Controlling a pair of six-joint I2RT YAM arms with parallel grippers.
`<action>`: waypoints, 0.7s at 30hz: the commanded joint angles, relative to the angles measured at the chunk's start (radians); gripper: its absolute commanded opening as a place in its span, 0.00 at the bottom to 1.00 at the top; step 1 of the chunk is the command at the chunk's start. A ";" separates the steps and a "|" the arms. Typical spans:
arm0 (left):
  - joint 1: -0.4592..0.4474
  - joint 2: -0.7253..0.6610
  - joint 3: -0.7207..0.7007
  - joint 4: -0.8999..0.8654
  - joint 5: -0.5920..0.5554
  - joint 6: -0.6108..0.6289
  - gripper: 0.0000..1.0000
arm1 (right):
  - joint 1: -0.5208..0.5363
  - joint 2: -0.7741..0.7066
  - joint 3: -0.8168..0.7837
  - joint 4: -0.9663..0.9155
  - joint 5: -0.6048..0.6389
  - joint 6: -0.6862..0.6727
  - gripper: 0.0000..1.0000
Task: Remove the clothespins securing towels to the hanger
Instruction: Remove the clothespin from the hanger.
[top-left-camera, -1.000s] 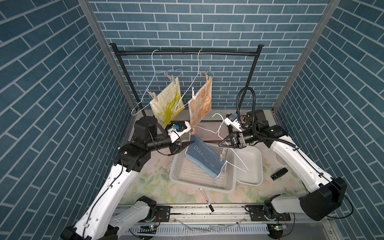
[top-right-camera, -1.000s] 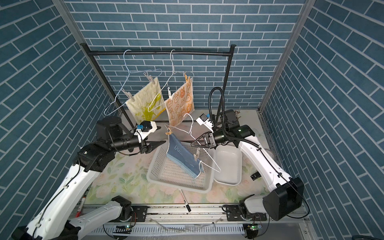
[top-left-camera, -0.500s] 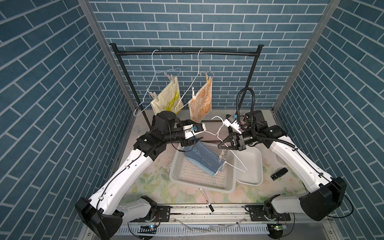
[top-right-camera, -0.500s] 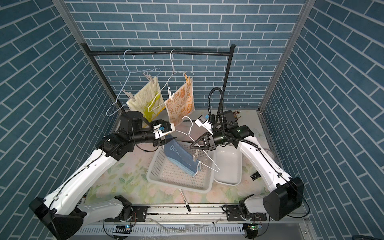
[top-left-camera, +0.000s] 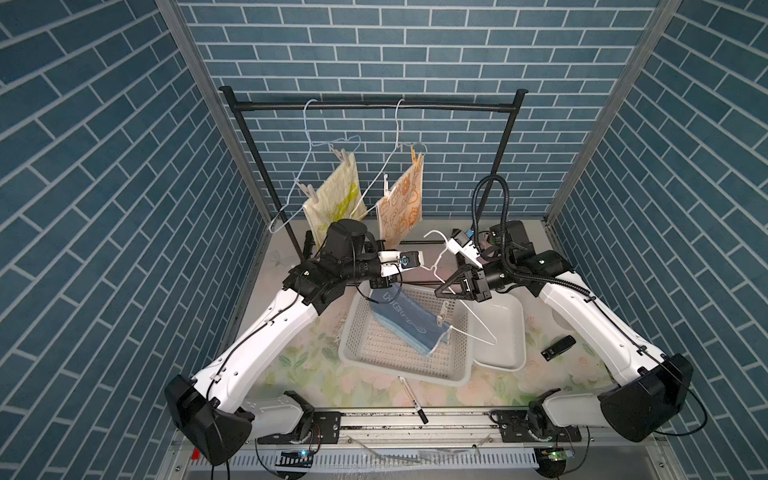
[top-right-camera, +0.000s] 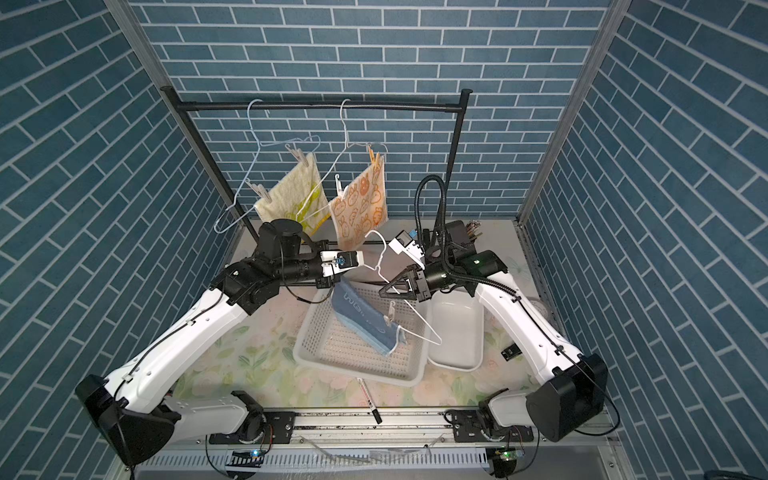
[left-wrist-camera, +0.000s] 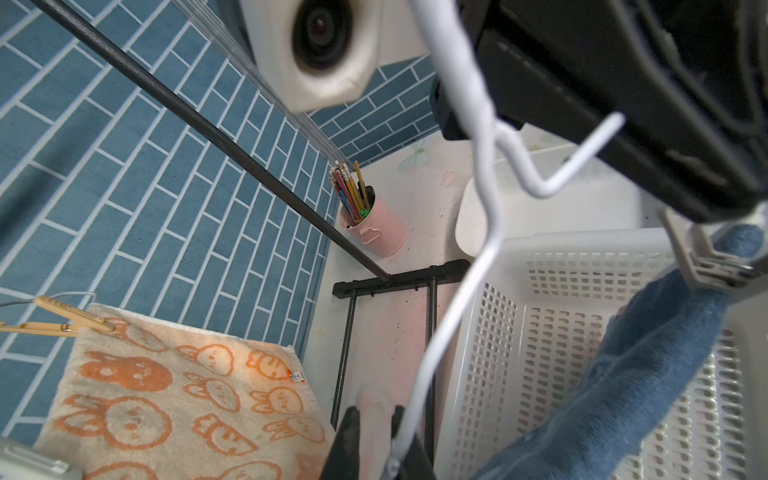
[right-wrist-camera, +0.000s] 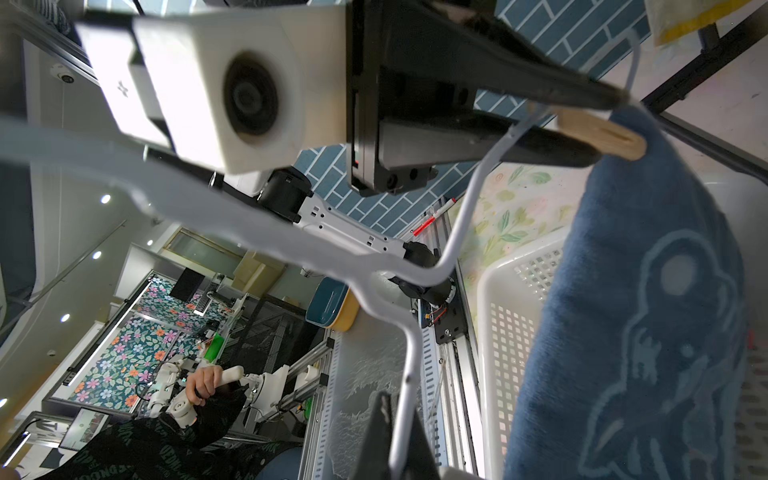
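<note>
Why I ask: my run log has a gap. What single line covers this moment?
left gripper: closing on white hanger | right gripper: shut on white hanger

The left arm (top-left-camera: 266, 332) stretches from the near left toward the middle, wrist level. The left gripper (right-wrist-camera: 604, 128) is closing its jaws on the white hanger. The right arm (top-left-camera: 582, 316) mirrors it from the near right. The right gripper (top-left-camera: 441, 291) points left, jaws closed on a hanger (right-wrist-camera: 409, 374).
</note>
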 joint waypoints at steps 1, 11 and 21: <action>-0.007 -0.013 0.010 0.018 -0.025 -0.021 0.06 | 0.012 0.003 0.021 -0.014 0.003 -0.083 0.00; -0.026 -0.066 -0.057 -0.065 -0.142 -0.007 0.00 | 0.012 -0.050 0.078 -0.128 0.320 -0.153 0.16; -0.050 -0.073 -0.068 -0.176 -0.281 -0.086 0.00 | 0.012 -0.265 0.027 -0.020 0.900 -0.238 0.79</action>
